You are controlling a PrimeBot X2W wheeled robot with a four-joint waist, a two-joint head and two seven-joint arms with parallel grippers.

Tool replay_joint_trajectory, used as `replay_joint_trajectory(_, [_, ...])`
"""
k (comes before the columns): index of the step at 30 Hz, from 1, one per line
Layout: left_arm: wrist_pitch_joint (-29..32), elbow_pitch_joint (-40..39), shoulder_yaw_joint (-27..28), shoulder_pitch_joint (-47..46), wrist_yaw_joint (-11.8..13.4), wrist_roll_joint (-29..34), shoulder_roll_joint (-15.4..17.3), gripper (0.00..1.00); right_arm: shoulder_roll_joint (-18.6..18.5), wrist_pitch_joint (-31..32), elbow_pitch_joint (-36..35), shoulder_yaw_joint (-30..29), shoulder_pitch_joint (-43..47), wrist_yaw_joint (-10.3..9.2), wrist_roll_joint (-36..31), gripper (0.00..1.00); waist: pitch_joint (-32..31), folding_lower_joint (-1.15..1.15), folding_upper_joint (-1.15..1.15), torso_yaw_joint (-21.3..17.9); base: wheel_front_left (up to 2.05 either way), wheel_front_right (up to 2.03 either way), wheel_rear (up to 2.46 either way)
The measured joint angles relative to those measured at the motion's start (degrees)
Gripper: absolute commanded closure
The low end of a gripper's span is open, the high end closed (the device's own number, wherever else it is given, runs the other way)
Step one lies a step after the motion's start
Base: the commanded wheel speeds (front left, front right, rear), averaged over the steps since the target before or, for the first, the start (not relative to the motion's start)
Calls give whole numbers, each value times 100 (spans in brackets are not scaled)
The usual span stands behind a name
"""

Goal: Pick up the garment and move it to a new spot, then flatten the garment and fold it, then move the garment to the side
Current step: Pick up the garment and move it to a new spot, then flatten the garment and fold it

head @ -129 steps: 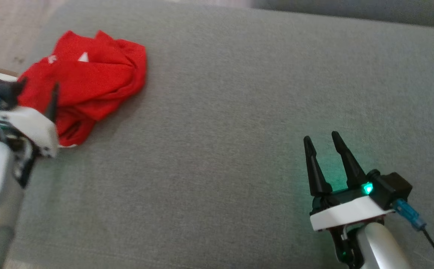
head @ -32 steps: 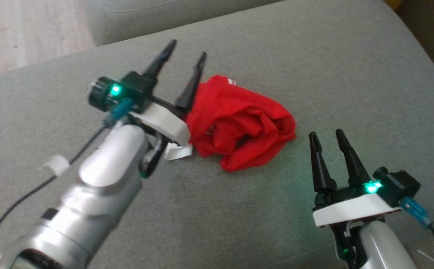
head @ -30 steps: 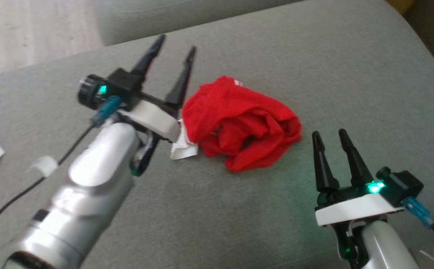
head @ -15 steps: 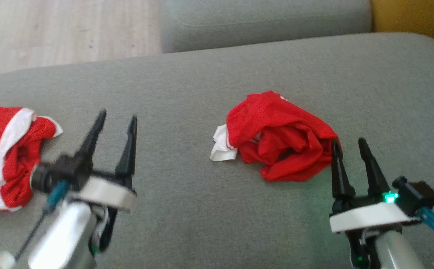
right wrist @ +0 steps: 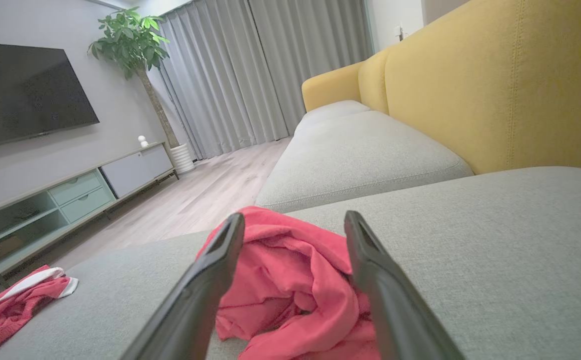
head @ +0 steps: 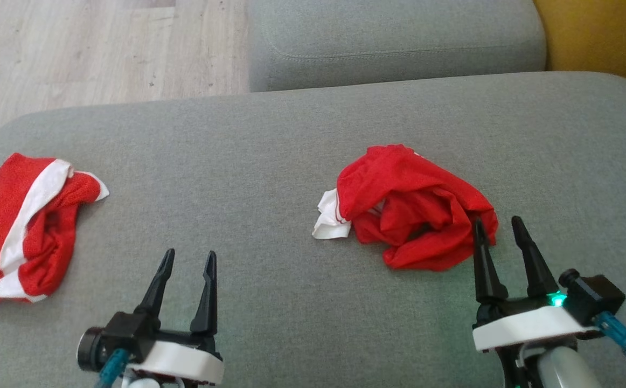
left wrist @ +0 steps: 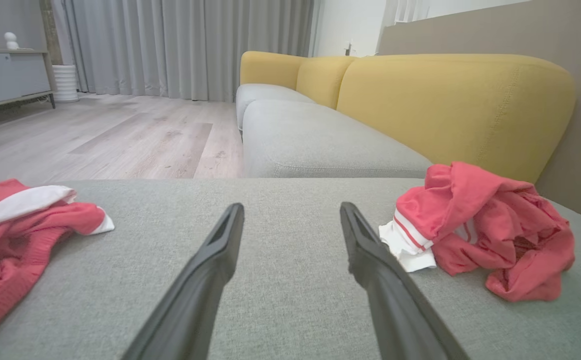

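Currently I have both arms low at the near side of the grey sofa seat (head: 270, 156). Its far edge curves across the top of the head view, with wooden floor (head: 76, 54) beyond it on the left and a second seat cushion (head: 394, 43) behind. A yellow backrest (head: 604, 37) closes off the far right corner. The seat's left end rounds away just beyond a second red garment with a white band (head: 22, 231), which lies crumpled close to that edge.

The garment (head: 415, 207) is bunched up right of centre, well in from every edge, with a white hem poking out on its left. I see a broad stretch of bare fabric between the two red heaps, and more bare fabric on the near side.

Left jaws: wide apart, holding nothing, over bare seat between the two heaps and clear of both. Right jaws: also wide apart and empty, pointing at the garment's near right edge. In the head view one fingertip (head: 477, 223) overlaps the red cloth, and I cannot tell whether it touches. In the right wrist view the heap sits between and beyond the two fingers.

Against half a second ago: the head camera has shifted a little, so the whole scene sits lower. Even allowing for that, the left arm has drawn back toward me; a second ago its jaws were right beside the white hem. The right arm looks unmoved, and the garment keeps the same crumpled shape.
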Motion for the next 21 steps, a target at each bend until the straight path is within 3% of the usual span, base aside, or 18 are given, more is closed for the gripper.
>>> replay_joint_trajectory(13, [0, 58, 756, 5, -548, 694, -435, 0, 0, 0, 30, 49, -1, 0, -43, 0, 43, 0, 0, -88, 0, 0, 0])
replay_joint_trajectory(21, [0, 177, 840, -86, -750, 872, -591, 0, -2, 0, 82, 672, -124, 0, -495, 0, 219, 1, 0, 181, 0, 0, 0])
